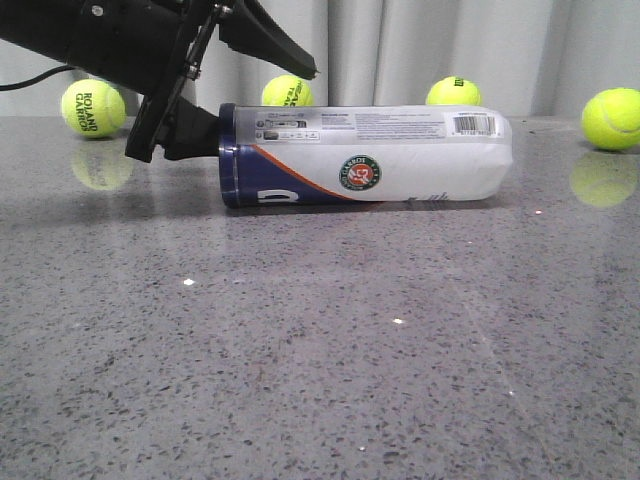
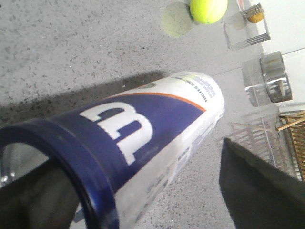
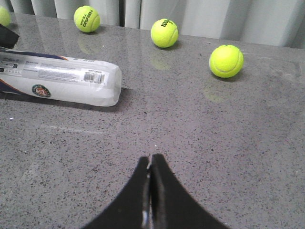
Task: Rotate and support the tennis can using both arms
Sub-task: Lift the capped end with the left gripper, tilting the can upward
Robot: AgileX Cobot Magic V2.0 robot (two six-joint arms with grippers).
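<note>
Your tennis can [image 1: 365,155] lies flat on the worktop [image 1: 320,350], navy end at your spread left gripper [image 1: 225,95], one finger inside. Light, slick, crushable: grip the rim. Right gripper [image 3: 151,164], closed, waits beyond its far end.

Right claw [image 3: 150,164]: tips pressed together above the grey speckled worktop [image 3: 214,138].
Tennis can [image 3: 59,83]: lying on its side, well apart from the claw.
Tennis balls: four beyond the can.
</note>
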